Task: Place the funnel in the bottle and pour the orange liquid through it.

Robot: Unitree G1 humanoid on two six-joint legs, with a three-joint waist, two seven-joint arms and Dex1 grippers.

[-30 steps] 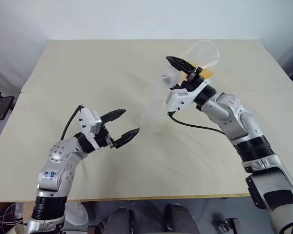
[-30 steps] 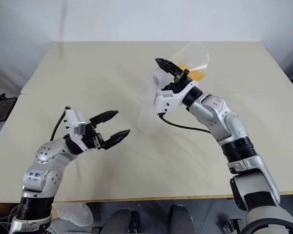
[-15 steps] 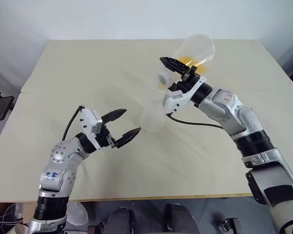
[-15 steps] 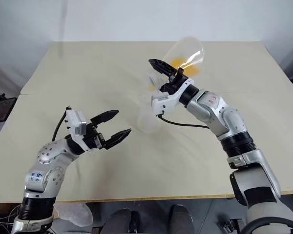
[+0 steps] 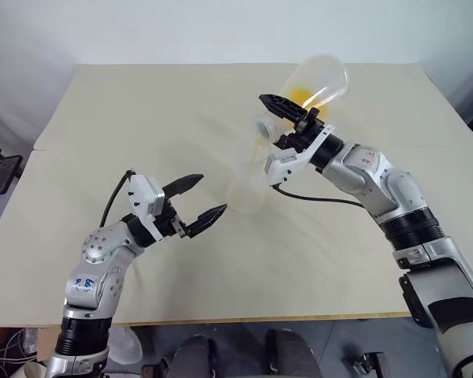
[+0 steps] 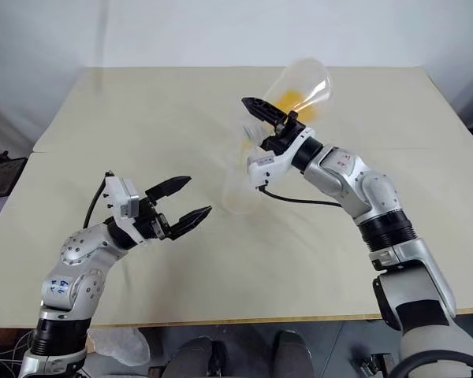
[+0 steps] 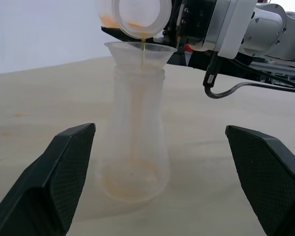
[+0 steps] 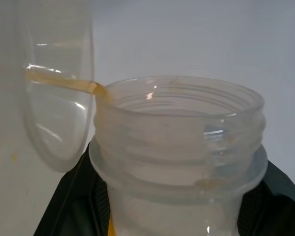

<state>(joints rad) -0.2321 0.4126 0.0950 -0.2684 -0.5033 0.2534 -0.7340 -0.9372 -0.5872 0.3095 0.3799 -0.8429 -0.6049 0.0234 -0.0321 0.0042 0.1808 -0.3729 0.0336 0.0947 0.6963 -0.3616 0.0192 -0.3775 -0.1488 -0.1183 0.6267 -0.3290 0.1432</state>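
Head pair high over the table (image 5: 142,102); wrist cameras close on the bottle (image 7: 136,142).

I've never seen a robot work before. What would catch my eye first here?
The tilted flask held up by the right gripper over the middle of the table, with a thin stream of orange liquid running from its mouth. It falls into a clear funnel sitting in the neck of a bottle standing below. The left gripper waits open beside that bottle.
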